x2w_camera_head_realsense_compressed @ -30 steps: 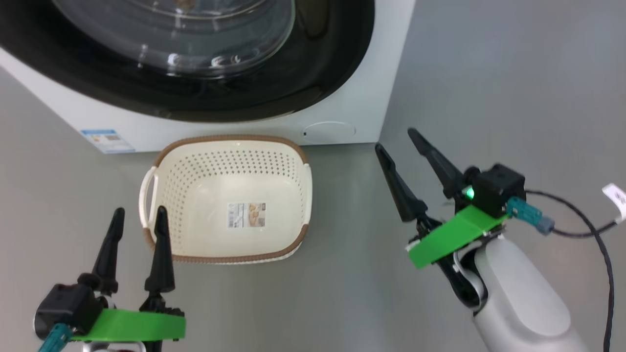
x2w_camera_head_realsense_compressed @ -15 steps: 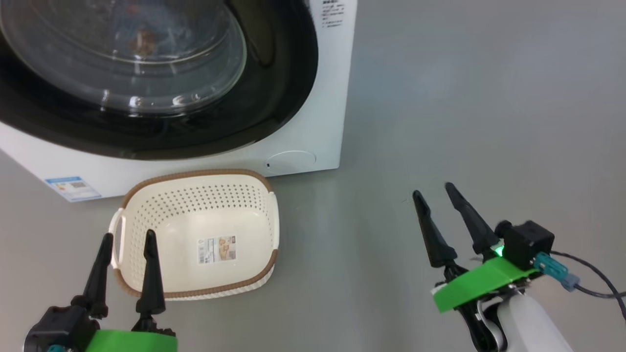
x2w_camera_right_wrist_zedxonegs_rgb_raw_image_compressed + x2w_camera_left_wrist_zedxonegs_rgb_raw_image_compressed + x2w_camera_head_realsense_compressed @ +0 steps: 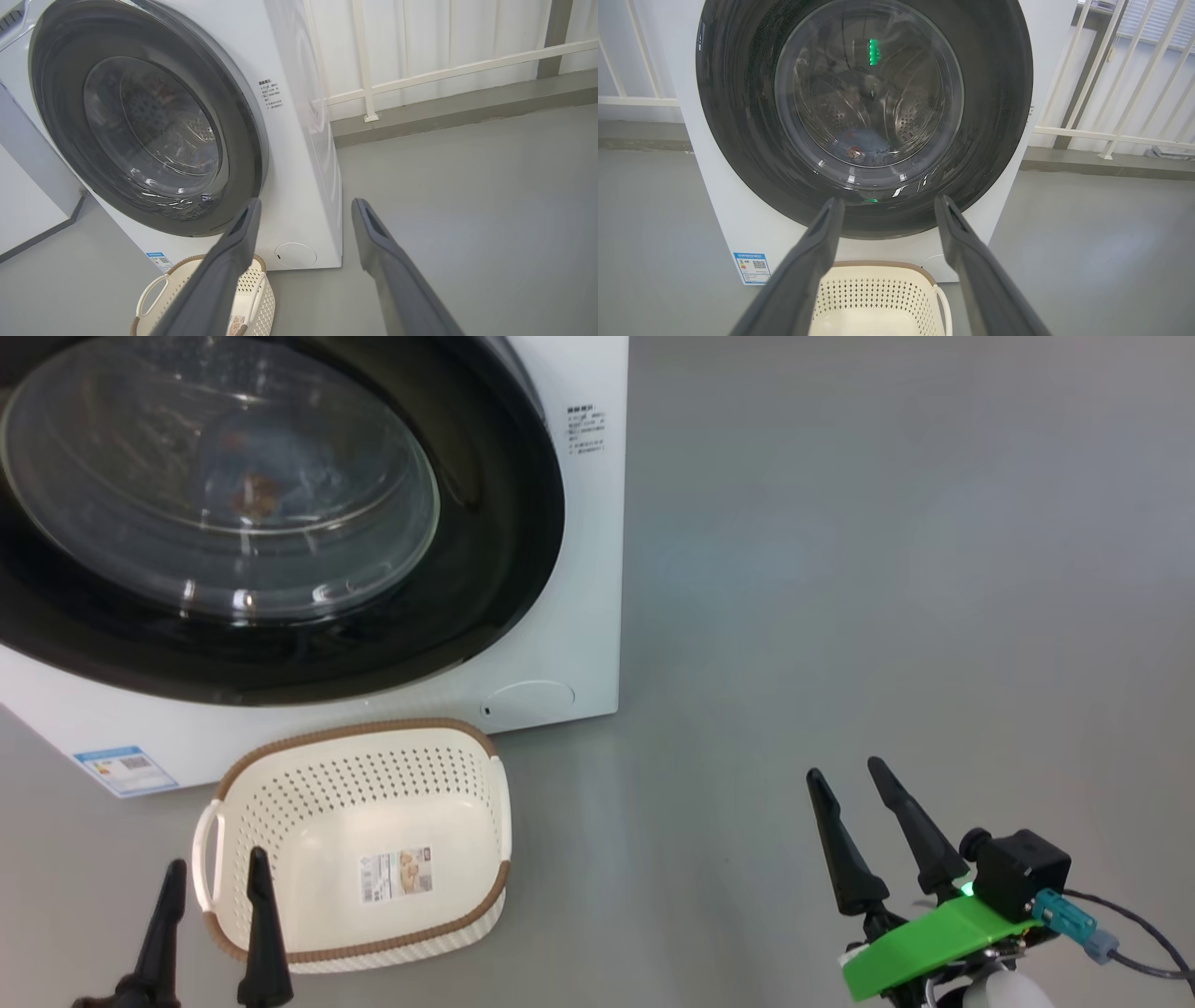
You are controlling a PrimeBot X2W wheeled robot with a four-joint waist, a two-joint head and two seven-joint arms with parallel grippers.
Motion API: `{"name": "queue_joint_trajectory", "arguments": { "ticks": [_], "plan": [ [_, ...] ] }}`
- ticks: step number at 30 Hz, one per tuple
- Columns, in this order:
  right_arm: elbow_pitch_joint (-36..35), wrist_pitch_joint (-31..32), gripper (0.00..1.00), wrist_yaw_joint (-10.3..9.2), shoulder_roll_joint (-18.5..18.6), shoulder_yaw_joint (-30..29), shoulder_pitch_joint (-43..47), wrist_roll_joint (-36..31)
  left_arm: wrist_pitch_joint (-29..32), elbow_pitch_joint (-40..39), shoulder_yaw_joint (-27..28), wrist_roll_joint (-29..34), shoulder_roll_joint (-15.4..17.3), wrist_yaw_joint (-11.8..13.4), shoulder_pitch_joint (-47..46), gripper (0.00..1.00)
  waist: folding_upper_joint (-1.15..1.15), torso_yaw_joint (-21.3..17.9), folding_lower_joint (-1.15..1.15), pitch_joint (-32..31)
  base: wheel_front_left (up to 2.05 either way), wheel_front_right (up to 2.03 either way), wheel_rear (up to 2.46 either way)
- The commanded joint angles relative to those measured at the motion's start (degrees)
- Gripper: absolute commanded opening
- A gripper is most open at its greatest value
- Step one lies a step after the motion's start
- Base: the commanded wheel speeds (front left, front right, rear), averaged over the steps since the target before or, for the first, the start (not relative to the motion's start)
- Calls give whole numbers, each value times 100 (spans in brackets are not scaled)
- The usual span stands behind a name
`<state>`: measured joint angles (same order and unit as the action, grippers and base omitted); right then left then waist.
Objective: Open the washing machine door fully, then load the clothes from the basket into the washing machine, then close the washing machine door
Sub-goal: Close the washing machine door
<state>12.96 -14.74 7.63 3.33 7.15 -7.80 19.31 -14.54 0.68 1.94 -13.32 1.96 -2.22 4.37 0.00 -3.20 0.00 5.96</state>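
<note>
The washing machine door (image 3: 504,523) is sitting shut over the clothes (image 3: 861,142); an unlatched catch risks it reopening. Both jaws are hanging wide, empty.

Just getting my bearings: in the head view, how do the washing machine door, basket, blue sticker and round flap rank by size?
1. washing machine door
2. basket
3. blue sticker and round flap: look alike, not ranked.

You see the washing machine door (image 3: 495,523) flush in the washing machine (image 3: 588,569), with the basket (image 3: 355,735) on the floor just before it (label sticker (image 3: 399,875) in plain sight). The left gripper (image 3: 216,859) hangs at the basket's near left corner and the right gripper (image 3: 844,767) well apart, both with fingers parted.
</note>
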Motion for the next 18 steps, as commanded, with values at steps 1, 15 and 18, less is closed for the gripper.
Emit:
{"name": "queue_joint_trajectory", "arguments": {
  "ticks": [1, 15, 18],
  "plan": [
    [-178, -26, 100, -14, -43, 177, 35, -77, -46, -203, 190, 0, 92, 45, 3, 100, 0, -53, 0, -140, 0, 0, 0],
    [-255, -26, 100, -14, -45, 108, 397, -32, -46, -199, 162, 89, 92, 253, 440, 100, 0, -22, 0, -458, 0, 0, 0],
    [-281, -26, 100, -14, -45, 66, 421, -105, -46, -192, 137, 83, 92, 292, 456, 100, 0, -10, 0, -480, 0, 0, 0]
  ]
}}
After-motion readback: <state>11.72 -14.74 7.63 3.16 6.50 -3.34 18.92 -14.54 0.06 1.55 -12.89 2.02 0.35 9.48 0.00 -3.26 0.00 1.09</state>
